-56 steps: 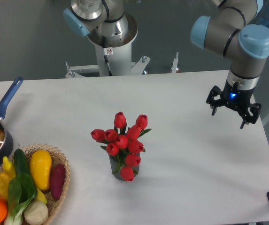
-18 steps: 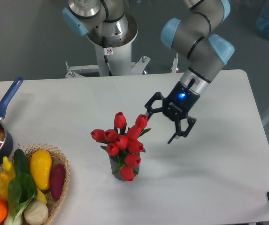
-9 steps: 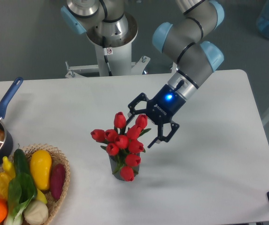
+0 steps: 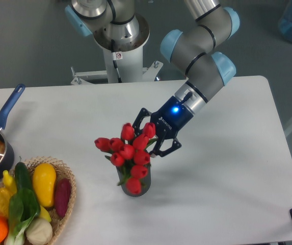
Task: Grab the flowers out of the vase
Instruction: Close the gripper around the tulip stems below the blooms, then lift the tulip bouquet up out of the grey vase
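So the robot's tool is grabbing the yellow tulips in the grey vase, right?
Not quite: the tulips are red, not yellow. The camera view shows the black two-finger tool among the red buds, which stand in the dark grey ribbed vase.

The scene was lit evenly and brightly from overhead. Only soft, faint shadows were cast on the white table (image 4: 227,168), at about five o'clock of each object. Slight motion blur was seen on the flowers (image 4: 128,153). No glare was noted.
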Robot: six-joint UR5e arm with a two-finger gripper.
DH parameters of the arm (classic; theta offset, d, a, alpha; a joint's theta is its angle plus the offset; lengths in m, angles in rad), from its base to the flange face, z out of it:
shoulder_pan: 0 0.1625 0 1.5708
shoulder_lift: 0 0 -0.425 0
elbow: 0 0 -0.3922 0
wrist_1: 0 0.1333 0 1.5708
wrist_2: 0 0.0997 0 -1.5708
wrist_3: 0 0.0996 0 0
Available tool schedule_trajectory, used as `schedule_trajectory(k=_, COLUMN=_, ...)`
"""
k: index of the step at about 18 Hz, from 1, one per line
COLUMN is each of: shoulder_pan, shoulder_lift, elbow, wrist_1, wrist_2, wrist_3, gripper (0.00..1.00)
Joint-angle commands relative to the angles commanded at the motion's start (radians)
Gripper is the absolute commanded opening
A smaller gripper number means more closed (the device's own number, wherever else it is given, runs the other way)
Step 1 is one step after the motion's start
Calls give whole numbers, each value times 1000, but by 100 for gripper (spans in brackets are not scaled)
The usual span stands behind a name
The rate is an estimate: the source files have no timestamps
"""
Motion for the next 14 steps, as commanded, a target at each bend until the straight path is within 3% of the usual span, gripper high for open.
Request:
schedule_trajectory(k=8, shoulder_pan=5, shoulder_lift=9, elbow=14, wrist_1=-3, wrist_2=-9, wrist_3=-38, gripper=3)
schedule_trajectory(k=14, shoulder_pan=3, shoulder_lift=40, elbow=40, wrist_1=-3, wrist_2=-103, wrist_3=-104, gripper=3)
